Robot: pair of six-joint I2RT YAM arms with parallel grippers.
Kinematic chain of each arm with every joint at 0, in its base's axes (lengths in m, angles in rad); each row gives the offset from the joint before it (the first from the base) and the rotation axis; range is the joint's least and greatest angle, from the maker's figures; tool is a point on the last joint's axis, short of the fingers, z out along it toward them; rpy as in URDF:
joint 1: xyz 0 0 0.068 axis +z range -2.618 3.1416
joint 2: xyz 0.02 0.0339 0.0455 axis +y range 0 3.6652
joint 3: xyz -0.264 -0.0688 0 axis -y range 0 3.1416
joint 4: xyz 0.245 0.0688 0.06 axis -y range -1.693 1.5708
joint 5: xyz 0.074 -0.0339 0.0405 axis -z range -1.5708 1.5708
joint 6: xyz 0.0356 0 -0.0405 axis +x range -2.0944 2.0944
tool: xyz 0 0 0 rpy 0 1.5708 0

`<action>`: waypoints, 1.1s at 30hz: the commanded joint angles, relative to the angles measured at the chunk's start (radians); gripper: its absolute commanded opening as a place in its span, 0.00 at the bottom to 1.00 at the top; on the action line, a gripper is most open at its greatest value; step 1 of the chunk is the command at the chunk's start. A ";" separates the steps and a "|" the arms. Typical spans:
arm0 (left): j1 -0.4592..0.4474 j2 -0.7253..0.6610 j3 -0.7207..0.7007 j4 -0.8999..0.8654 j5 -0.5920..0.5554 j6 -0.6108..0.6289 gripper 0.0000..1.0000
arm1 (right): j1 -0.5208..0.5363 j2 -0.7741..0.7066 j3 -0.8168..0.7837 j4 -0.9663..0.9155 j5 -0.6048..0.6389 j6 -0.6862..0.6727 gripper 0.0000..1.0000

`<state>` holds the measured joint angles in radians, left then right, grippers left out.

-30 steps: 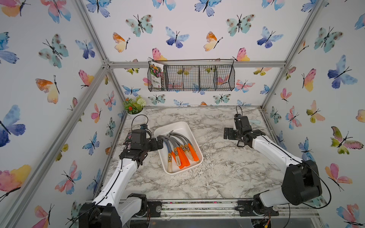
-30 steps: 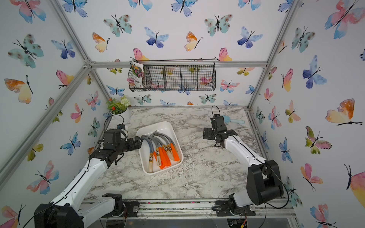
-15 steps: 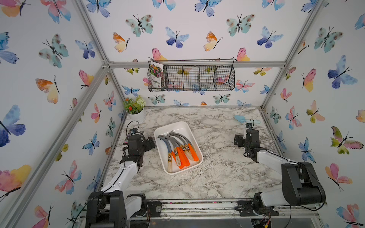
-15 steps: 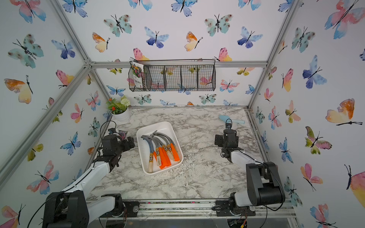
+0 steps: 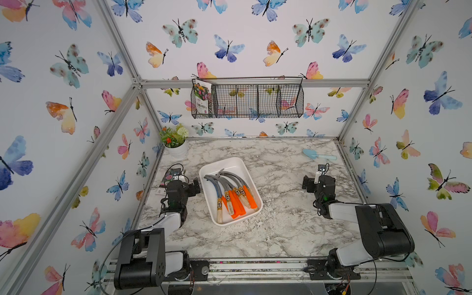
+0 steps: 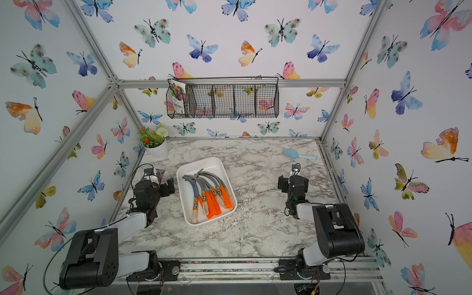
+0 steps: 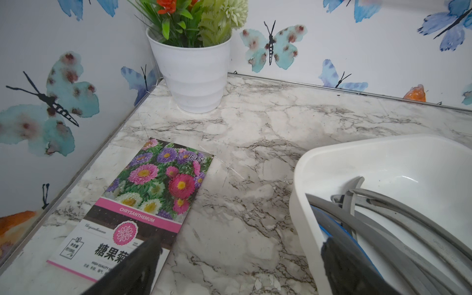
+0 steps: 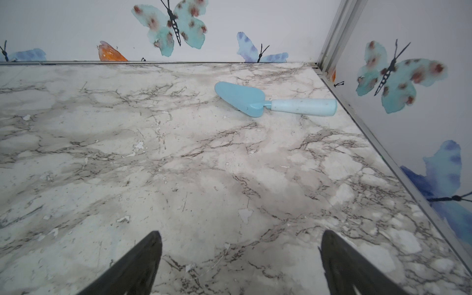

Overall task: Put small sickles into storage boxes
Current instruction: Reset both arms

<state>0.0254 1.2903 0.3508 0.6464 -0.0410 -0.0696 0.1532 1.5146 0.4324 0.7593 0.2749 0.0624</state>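
- The small sickles (image 5: 231, 196) are lying side by side in the storage box (image 5: 229, 164). The lower handles are half buried, so no solid count from me.
- Gold-black handle labels: too tiny to read in both top views.
- The left wrist view cuts the storage box off at the picture's edge, so you get blades only, handles out of shot.
- Seed packet (image 7: 143, 204) by the left edge of the tabletop (image 5: 281, 229): one corner sits under a finger (image 7: 138, 265) of the left gripper (image 7: 240, 255). In both top views the left arm (image 5: 176, 194) covers most of it.
- Flower pot (image 7: 191, 74): blooms clipped by the picture's edge.
- Right gripper (image 8: 240, 255): only the fingertips show.

Orange-handled sickles (image 5: 236, 204), white tray (image 5: 231, 163), grey-veined marble table (image 5: 281, 229), butterfly-patterned walls (image 5: 245, 66)
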 commanded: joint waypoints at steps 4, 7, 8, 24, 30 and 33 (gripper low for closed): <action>-0.012 0.056 -0.072 0.258 0.035 0.029 0.98 | -0.013 -0.062 -0.100 0.174 0.010 -0.012 0.98; -0.012 0.110 -0.062 0.297 0.057 0.042 0.98 | -0.023 -0.073 -0.113 0.189 -0.016 -0.011 0.98; -0.011 0.106 -0.055 0.276 0.059 0.044 0.98 | -0.023 -0.072 -0.115 0.195 -0.021 -0.014 0.98; -0.059 0.126 -0.142 0.443 -0.002 0.075 0.98 | -0.029 0.068 -0.181 0.450 -0.020 -0.030 0.98; -0.059 0.116 -0.141 0.422 0.003 0.080 0.98 | -0.029 0.064 -0.185 0.456 -0.017 -0.031 0.98; -0.059 0.116 -0.142 0.426 0.002 0.081 0.98 | -0.029 0.064 -0.187 0.458 -0.017 -0.031 0.98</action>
<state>-0.0307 1.4246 0.2020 1.0836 -0.0284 -0.0002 0.1295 1.5738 0.2550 1.1893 0.2623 0.0399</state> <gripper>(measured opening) 0.984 0.983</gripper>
